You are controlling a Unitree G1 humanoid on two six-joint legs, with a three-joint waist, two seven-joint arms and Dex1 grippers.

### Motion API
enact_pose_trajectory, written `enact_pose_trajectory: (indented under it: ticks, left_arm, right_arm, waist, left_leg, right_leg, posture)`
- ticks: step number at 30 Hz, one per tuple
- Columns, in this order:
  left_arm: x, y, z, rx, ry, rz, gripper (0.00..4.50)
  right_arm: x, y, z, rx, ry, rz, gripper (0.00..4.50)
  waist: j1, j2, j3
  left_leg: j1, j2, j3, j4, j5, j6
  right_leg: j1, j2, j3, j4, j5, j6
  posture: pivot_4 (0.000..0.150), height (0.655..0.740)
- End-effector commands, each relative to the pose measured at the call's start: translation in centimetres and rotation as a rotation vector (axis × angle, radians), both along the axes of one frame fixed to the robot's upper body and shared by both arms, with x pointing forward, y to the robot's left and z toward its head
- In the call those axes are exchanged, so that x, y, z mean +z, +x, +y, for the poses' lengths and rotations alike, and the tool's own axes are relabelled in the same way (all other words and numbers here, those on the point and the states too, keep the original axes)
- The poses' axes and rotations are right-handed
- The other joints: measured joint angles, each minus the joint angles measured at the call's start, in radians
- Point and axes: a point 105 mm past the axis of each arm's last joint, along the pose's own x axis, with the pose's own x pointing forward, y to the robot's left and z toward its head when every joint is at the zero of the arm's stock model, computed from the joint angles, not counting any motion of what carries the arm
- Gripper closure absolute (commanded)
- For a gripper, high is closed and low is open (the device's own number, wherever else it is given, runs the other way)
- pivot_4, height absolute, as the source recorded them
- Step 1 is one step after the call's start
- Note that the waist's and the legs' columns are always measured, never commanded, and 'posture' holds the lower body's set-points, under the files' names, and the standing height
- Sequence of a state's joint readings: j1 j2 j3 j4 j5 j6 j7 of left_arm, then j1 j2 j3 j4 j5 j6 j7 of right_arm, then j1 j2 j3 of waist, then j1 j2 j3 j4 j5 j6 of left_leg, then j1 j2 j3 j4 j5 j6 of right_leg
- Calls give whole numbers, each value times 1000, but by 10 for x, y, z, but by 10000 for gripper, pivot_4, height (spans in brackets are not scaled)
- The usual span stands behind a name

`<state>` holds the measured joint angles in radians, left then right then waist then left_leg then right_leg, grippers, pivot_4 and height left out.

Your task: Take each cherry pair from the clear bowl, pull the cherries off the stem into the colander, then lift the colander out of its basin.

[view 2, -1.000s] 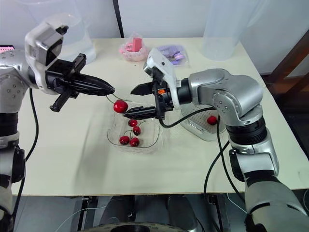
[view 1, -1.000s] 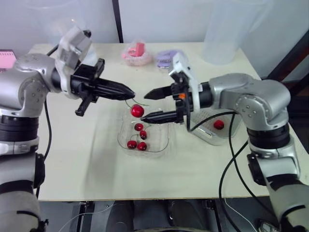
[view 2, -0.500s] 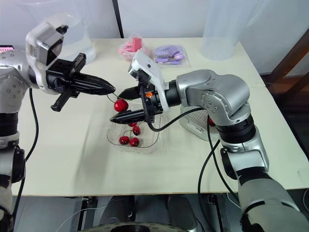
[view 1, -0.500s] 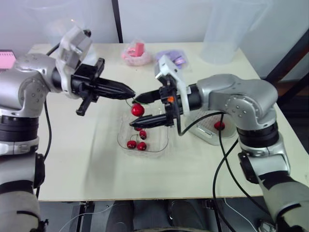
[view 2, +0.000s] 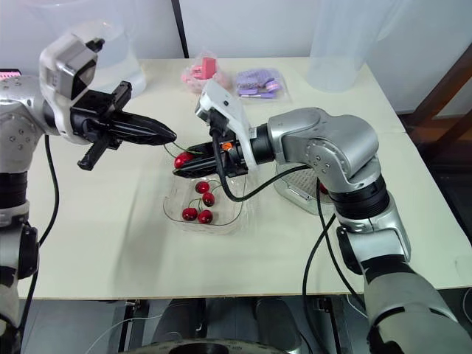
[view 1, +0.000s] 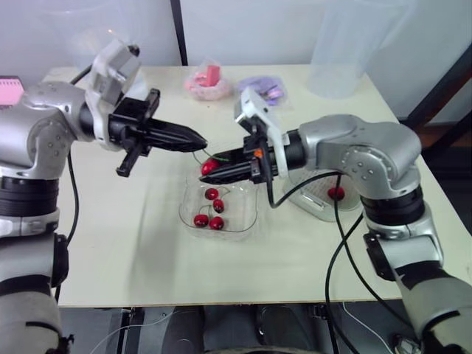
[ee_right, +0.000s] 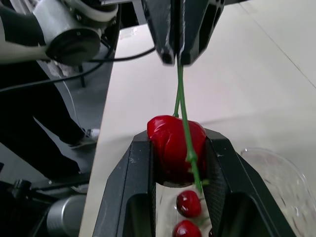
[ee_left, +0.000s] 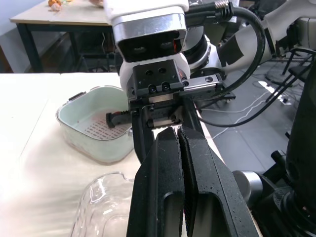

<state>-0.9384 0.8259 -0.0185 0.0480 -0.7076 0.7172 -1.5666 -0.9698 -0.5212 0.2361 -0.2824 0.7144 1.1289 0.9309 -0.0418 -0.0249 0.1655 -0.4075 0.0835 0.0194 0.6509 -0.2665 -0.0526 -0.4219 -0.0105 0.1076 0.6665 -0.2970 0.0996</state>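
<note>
Above the clear bowl (view 1: 245, 221), my right gripper (view 1: 212, 167) is clamped on a red cherry (ee_right: 170, 148), and my left gripper (view 1: 199, 140) pinches its green stem (ee_right: 180, 94). Another cherry (view 1: 335, 193) lies in the colander (view 1: 317, 211).

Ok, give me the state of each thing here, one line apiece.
left gripper, shut on the stem.
right gripper, shut on the held cherry.
held cherry, on its stem, clamped between the right fingers.
stem, running straight from the left gripper down to the held cherry.
clear bowl, holding four cherries.
colander, not yet lifted out, lone cherry inside.
</note>
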Motion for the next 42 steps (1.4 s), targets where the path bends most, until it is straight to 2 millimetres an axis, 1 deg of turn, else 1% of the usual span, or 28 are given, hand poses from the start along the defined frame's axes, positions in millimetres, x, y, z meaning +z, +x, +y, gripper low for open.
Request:
enact_pose_trajectory:
  ticks: [1,4,6,9,12,15,17,20,22,24,28,30,31,35,36,40,42]
  left_arm:
    - [19,-4,3,6,-25,-68,45000]
    - [19,-3,3,6,-26,-68,45000]
    - [18,-3,4,7,-25,-68,45000]
    - [18,-3,4,8,-24,-69,45000]
    - [16,-3,3,8,-24,-67,45000]
    - [12,-4,3,9,-24,-64,45000]
    - [10,-4,3,9,-21,-63,45000]
    - [7,-5,3,7,-19,-60,45000]
    - [5,-5,3,4,-19,-57,45000]
    - [3,-5,2,2,-20,-55,45000]
    - [2,-4,0,-1,-23,-53,45000]
    - [1,-4,-1,-2,-24,-53,45000]
    - [1,-4,0,-1,-23,-52,45000]
    - [-1,-4,1,9,-19,-49,45000]
    - [-1,-4,1,11,-19,-48,45000]
    - [-2,-2,4,44,-25,-43,45000]
    - [-2,1,7,87,-37,-50,45000]
  right_arm:
    - [-25,-4,-10,-17,-71,33,37200]
    - [-34,-4,-18,-39,-92,46,37200]
    - [-34,0,-27,-78,-94,50,37200]
    - [-30,2,-38,-113,-91,41,37200]
    - [-20,8,-56,-181,-89,-6,37200]
    - [-4,21,-94,-333,-101,-98,37200]
    - [-2,28,-118,-420,-129,-135,37200]
    - [-10,42,-157,-559,-210,-190,37200]
    - [-19,47,-178,-619,-256,-194,37200]
    - [-30,50,-191,-650,-309,-204,37200]
    - [-47,59,-205,-689,-362,-209,37200]
    - [-52,60,-209,-686,-369,-205,26988]
    - [-52,60,-209,-684,-365,-202,24407]
    - [-45,59,-207,-669,-345,-210,4168]
    - [-43,58,-206,-664,-342,-216,124]
    - [-28,55,-198,-628,-329,-267,124]
    - [-9,48,-182,-572,-277,-294,124]
  waist:
    - [0,0,0]
    - [-1,-1,0]
    - [-4,-1,0]
    - [-2,-1,0]
    - [-1,-1,0]
    - [6,-1,0]
    - [8,-1,0]
    - [7,-1,-1]
    - [6,-1,-1]
    - [3,-1,-1]
    - [-4,-1,-1]
    - [-2,-1,-1]
    - [-1,-1,-1]
    - [0,-1,0]
    - [0,-1,-1]
    - [0,-1,0]
    - [-1,0,0]
  left_leg:
    - [0,0,0,0,0,0]
    - [0,0,0,0,0,0]
    - [0,0,0,0,0,0]
    - [0,0,0,0,0,0]
    - [0,0,0,0,0,0]
    - [-1,0,0,0,0,0]
    - [-1,-1,0,0,0,0]
    - [0,-1,0,0,0,0]
    - [0,0,0,0,0,0]
    - [0,-1,0,0,0,0]
    - [1,0,0,0,0,0]
    - [1,0,0,0,0,0]
    - [1,0,0,0,0,0]
    - [1,0,0,0,0,0]
    - [1,-1,0,0,0,0]
    - [1,0,0,0,0,0]
    - [1,0,0,0,0,0]
  right_leg:
    - [0,0,0,0,0,0]
    - [0,0,0,0,0,0]
    - [0,0,0,0,0,0]
    - [0,0,0,0,0,0]
    - [0,0,0,0,0,0]
    - [0,0,0,-1,0,0]
    - [0,-1,0,-1,0,0]
    - [0,0,0,-1,0,0]
    - [1,0,0,-1,0,0]
    - [1,0,0,-1,0,0]
    - [1,0,1,-1,0,0]
    - [1,0,1,-1,0,0]
    - [1,0,1,-1,0,0]
    - [1,0,1,-1,0,0]
    - [1,0,1,-1,0,0]
    - [1,0,1,-1,0,0]
    - [1,0,1,-1,0,0]
  posture:
    - [1500,7367]
    - [1500,7367]
    - [1500,7367]
    - [1500,7367]
    - [1500,7367]
    - [1500,7367]
    - [1500,7367]
    - [1500,7367]
    - [1500,7367]
    - [1500,7367]
    - [1500,7367]
    - [1500,7367]
    - [1500,7367]
    - [1500,7367]
    - [1500,7367]
    - [1500,7367]
    - [1500,7367]
